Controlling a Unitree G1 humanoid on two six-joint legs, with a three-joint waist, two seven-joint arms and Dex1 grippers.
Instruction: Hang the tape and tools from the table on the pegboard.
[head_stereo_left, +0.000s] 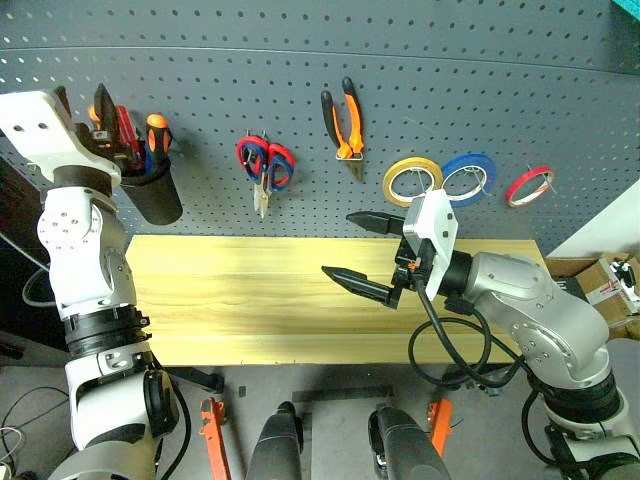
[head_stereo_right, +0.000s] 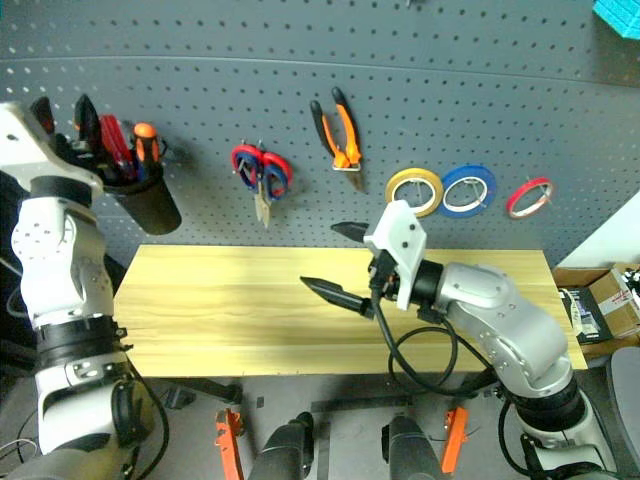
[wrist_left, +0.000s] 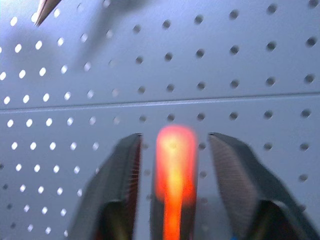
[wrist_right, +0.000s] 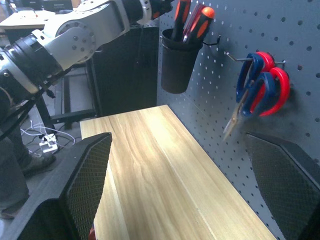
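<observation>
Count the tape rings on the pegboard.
3, in a row right of the pliers: yellow tape ring, then blue tape ring, then red tape ring farthest right. None looks hidden.

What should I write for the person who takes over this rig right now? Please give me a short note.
Left gripper: open, up at the black cup on the pegboard, an orange handle between its fingers, not pinched.
Right gripper: open, holding nothing, over the table.
Hung already: pliers, red tape. Screwdriver stands in the cup.
The dark-handled scissors I cannot make out for sure among the tools in the cup.
Left: draw the left arm back, check the cup.
</observation>
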